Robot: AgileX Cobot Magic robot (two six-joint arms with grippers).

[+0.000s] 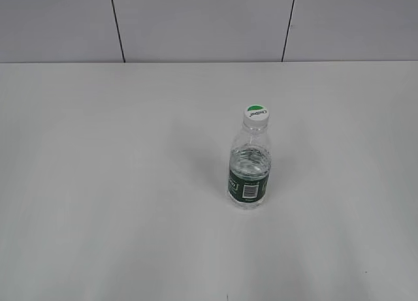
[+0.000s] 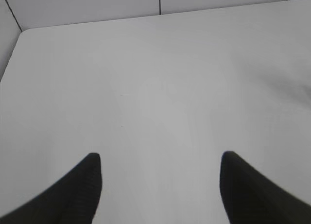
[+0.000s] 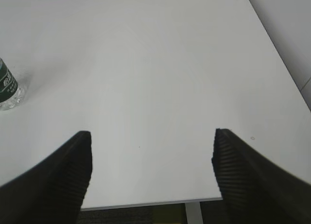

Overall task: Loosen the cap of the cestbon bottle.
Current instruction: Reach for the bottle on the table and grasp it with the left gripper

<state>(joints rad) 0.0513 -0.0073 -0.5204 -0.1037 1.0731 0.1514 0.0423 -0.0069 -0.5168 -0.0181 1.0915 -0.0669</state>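
Note:
The cestbon bottle (image 1: 249, 174) stands upright on the white table, right of centre in the exterior view. It is clear plastic with a dark green label band and a white barcode patch. The cap (image 1: 257, 113), white with a green top, sits on its neck. Only the bottle's base (image 3: 7, 90) shows in the right wrist view, at the far left edge. My left gripper (image 2: 160, 158) is open and empty over bare table; the bottle is out of its view. My right gripper (image 3: 151, 136) is open and empty above the table's near edge. Neither gripper shows in the exterior view.
The white table (image 1: 104, 183) runs back to a grey panelled wall (image 1: 196, 20). Its near edge (image 3: 146, 203) and right edge show in the right wrist view, with a table leg and dark floor below. Its far left corner (image 2: 24, 32) shows in the left wrist view.

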